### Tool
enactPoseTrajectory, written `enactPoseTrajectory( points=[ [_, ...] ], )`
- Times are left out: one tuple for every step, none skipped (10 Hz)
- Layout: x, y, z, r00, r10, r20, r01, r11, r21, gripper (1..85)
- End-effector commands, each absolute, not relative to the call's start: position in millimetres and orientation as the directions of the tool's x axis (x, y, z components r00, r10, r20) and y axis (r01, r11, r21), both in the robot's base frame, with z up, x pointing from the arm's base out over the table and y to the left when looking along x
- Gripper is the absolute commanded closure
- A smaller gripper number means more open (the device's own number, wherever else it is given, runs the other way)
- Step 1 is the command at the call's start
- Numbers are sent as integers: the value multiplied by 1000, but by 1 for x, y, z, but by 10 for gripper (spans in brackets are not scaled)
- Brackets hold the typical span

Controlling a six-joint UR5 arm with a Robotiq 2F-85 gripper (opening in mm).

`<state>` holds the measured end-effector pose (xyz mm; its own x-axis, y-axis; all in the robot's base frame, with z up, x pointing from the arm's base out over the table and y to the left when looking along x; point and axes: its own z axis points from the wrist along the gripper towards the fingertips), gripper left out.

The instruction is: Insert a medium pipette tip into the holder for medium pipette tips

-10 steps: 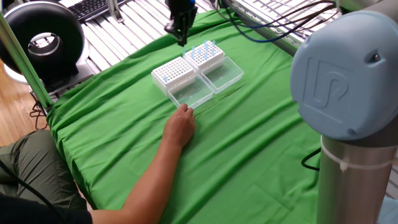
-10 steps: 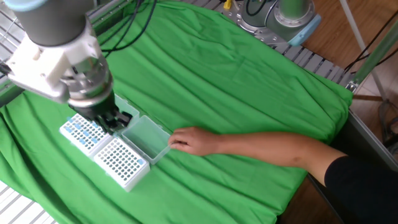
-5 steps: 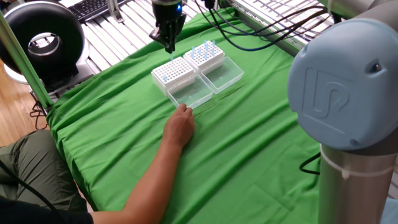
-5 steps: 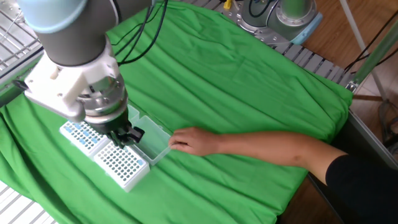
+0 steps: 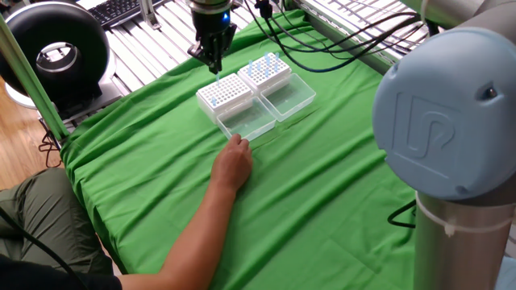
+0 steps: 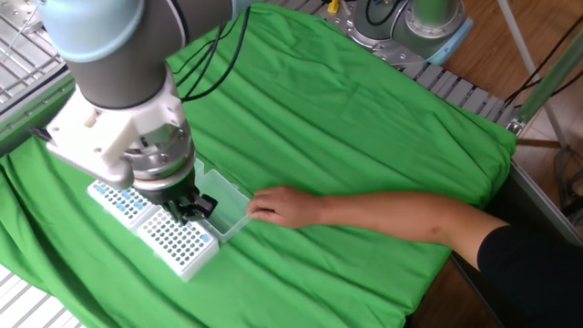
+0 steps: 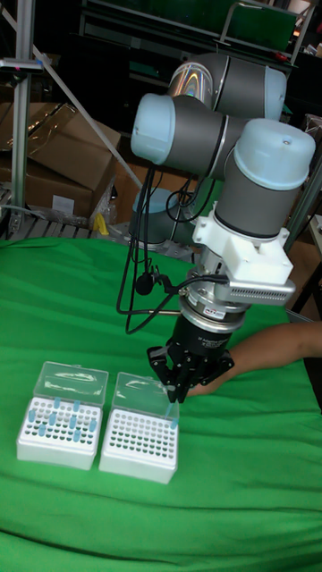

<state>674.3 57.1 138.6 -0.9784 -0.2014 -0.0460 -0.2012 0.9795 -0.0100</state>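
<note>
Shifted sideways off the tip-filled rack: black two-finger gripper (image 7: 176, 391), closed on a blue pipette tip (image 7: 173, 409). Directly beneath: white gridded holder for medium pipette tips (image 7: 139, 441). Insertion outstanding.

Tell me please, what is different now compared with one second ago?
The pincer, holding a pipette tip, travelled from over the rack with blue tips to above the other rack. Both racks, their open lids and the person's hand at the lid edge stayed where they were.
</note>
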Motion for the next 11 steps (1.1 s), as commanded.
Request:
enactPoseTrajectory(
  points=[
    [672,64,133,-980,-190,-56,-190,982,-1,847],
    [672,65,130,-980,-190,-63,-190,982,-2,847],
    [673,64,127,-979,-193,-66,-193,981,-4,847],
    [672,62,126,-978,-196,-66,-196,981,-5,847],
    [672,63,124,-978,-197,-69,-197,980,-4,847],
    [671,63,121,-978,-194,-70,-194,981,-7,847],
    [670,63,120,-978,-195,-71,-194,981,-9,847],
    [670,63,119,-978,-196,-71,-196,981,-9,847],
    [668,63,118,-978,-196,-71,-196,981,-10,847],
    [667,63,117,-978,-196,-71,-196,981,-12,847],
    [667,63,116,-978,-196,-71,-196,981,-12,847]
  ],
)
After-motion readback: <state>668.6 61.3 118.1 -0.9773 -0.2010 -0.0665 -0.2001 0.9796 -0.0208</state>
